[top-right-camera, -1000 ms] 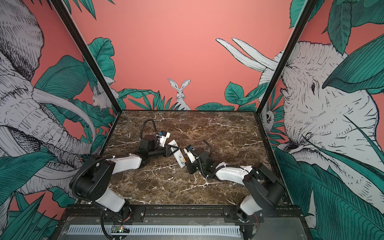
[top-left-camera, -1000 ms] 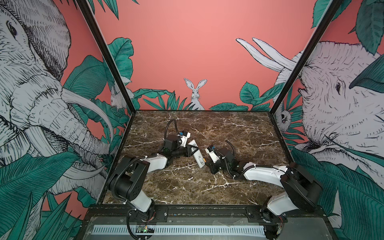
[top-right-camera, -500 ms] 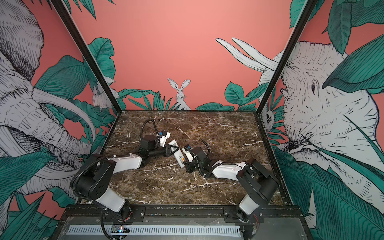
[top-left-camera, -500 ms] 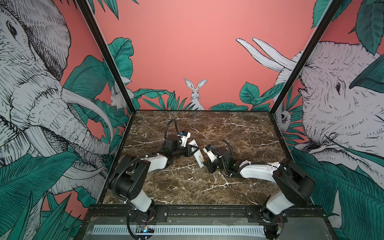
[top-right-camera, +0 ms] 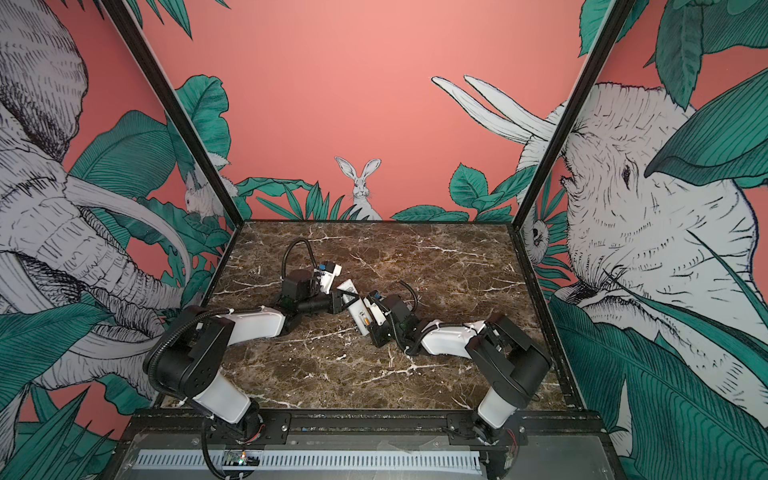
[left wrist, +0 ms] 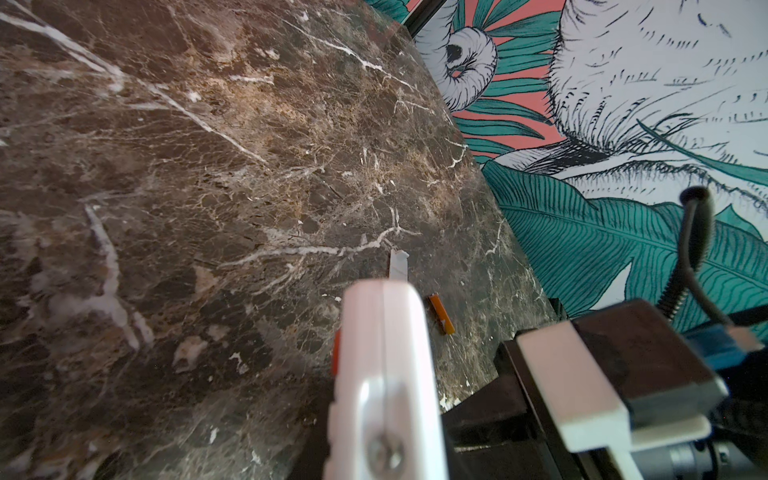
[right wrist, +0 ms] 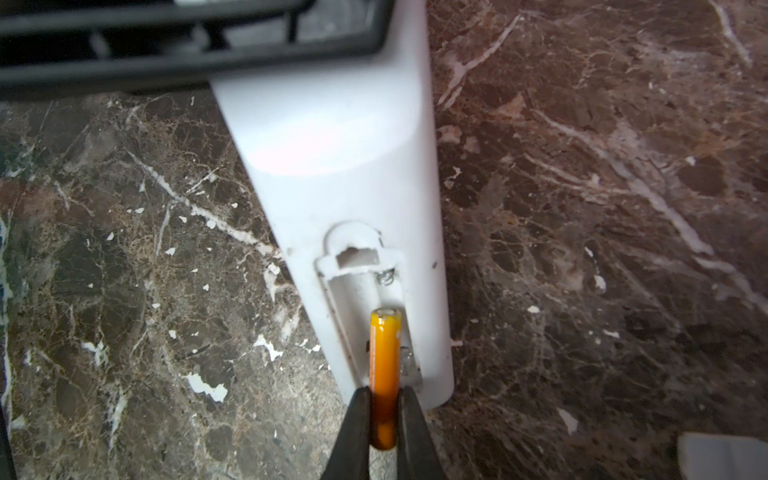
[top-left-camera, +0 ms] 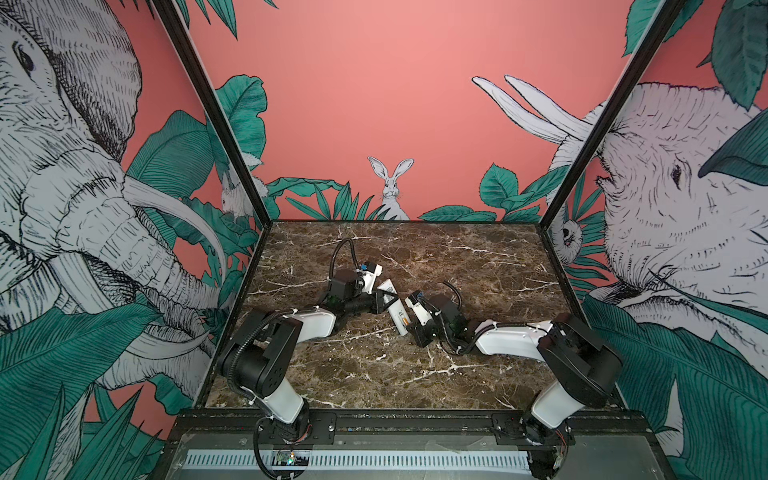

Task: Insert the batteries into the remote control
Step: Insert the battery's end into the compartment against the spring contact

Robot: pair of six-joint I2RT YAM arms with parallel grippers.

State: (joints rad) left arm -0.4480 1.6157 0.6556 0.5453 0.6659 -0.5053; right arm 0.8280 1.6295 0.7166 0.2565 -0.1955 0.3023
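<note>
In both top views: remote control (top-left-camera: pixel 397 309) (top-right-camera: pixel 358 309) held back-up and tilted above the marble table (top-left-camera: pixel 374 374), about the middle, between the two arms. Clamped across its far part by the left gripper (top-left-camera: pixel 384 297). Met at its near part by the right gripper (top-left-camera: pixel 407 326), closed on the held battery (top-left-camera: pixel 403 319), only a small orange spot against the white back.

In the left wrist view: remote control (left wrist: pixel 382 324) seen edge-on, very close to the lens, with a red button on one side. Right gripper in view at the lower right. Second battery (left wrist: pixel 441 313) loose on the marble, just beside the remote's end. A little beyond, a small white piece (left wrist: pixel 398 264), possibly the compartment lid.

In the right wrist view: black fingertips (right wrist: pixel 359 419) pinched on the near end of the held battery (right wrist: pixel 385 357), with the free end over the open compartment (right wrist: pixel 357 299), short of the spring (right wrist: pixel 386 276). Touching the slot floor or not: hard to tell.

Probably light, stiff, smooth and round, so easy to swivel or slip between such narrow pads. Best gripped low on the body, as here, leaving the free end to push against the spring. Remote likely light hard plastic, worth gripping far from the compartment.
</note>
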